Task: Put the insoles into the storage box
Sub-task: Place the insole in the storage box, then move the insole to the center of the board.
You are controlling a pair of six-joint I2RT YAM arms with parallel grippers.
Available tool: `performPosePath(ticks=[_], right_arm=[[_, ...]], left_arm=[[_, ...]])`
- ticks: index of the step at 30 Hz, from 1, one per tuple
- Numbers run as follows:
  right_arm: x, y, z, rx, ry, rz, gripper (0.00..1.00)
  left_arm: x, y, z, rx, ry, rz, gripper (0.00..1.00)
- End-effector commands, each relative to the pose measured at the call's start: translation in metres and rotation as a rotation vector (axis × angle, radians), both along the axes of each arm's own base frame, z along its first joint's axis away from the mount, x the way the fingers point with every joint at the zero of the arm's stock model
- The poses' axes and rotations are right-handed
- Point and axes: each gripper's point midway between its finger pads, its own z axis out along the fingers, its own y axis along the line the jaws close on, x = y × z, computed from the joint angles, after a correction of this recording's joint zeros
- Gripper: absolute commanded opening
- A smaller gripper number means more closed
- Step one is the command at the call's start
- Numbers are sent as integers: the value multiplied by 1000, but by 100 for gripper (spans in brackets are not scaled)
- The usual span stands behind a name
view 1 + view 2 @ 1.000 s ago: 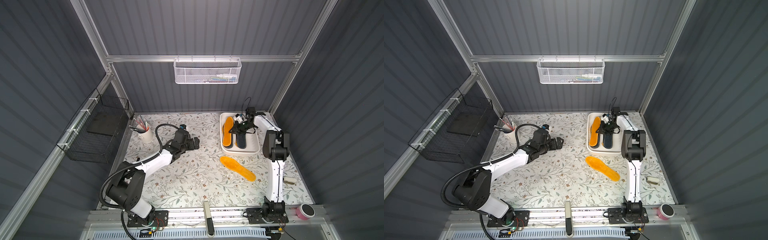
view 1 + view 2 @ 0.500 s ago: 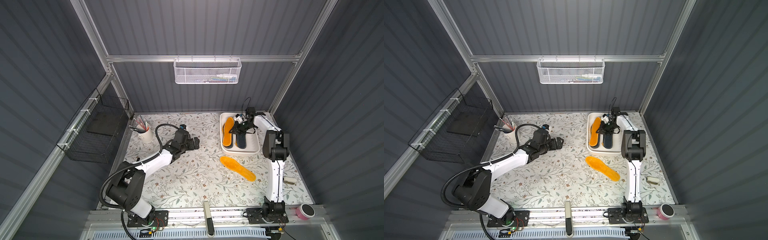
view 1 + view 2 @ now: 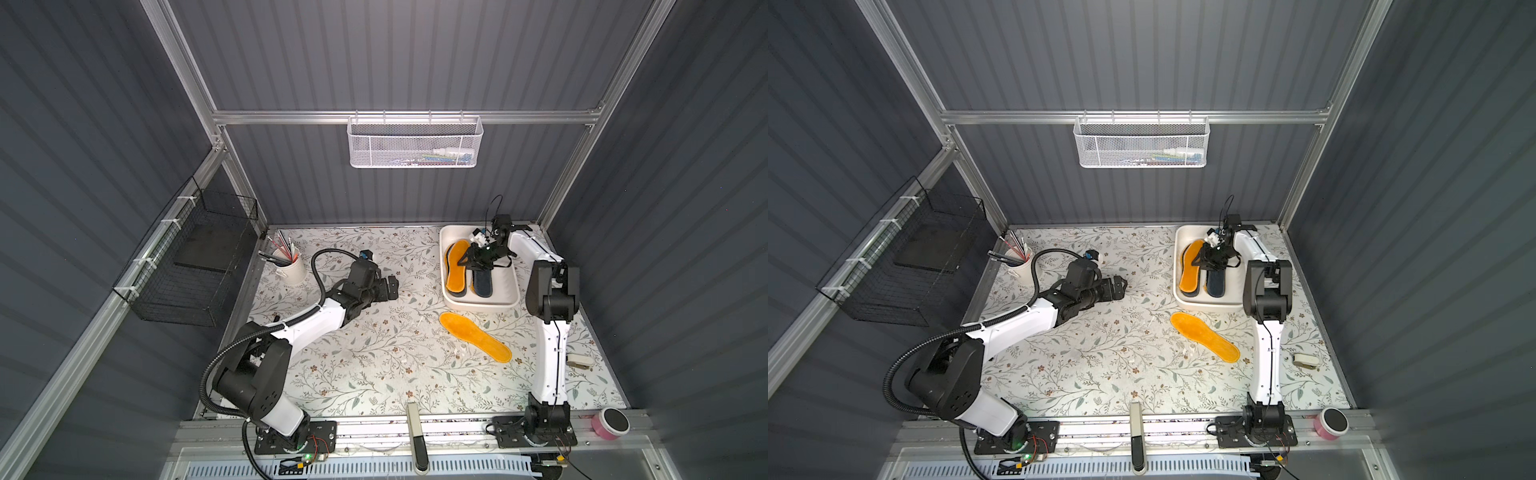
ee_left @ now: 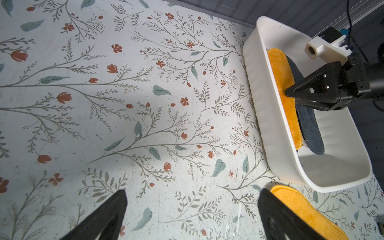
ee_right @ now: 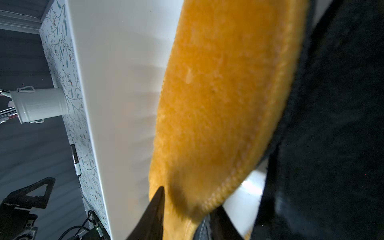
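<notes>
Orange insole (image 5: 218, 104) between right jaws, wrist view only; grip unclear; left jaws spread.

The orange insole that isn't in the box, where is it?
In both top views the loose orange insole lies flat on the flowery table, on the robot's right side, just in front of the white storage box.

White storage box (image 3: 482, 306), partly filled
An orange insole (image 3: 456, 270) and a dark grey insole (image 3: 482, 284) are laid inside, side by side; a second orange insole (image 3: 475, 337) is left just outside.
</notes>
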Motion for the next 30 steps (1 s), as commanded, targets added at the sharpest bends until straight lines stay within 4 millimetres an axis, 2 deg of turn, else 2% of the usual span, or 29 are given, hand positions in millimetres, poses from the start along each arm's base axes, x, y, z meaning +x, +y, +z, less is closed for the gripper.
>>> performPosePath(ticks=[1,10,19,24,30], right_arm=[[-2,-3,20,-19,-24,-2,36],[-4,-6,39,-40,-45,-5,43],[-11,-15,43,-104,-25,-16,48],[-24,-18,57,-125,-52,-2,49],[-52,-16,79,-124,-104,26,49]], left_arm=[[5,0,3,-2,5,2,99],[4,0,3,-3,6,1,99],[3,0,4,-4,3,0,100],[3,1,4,-6,3,2,100],[3,1,1,-4,8,4,99]])
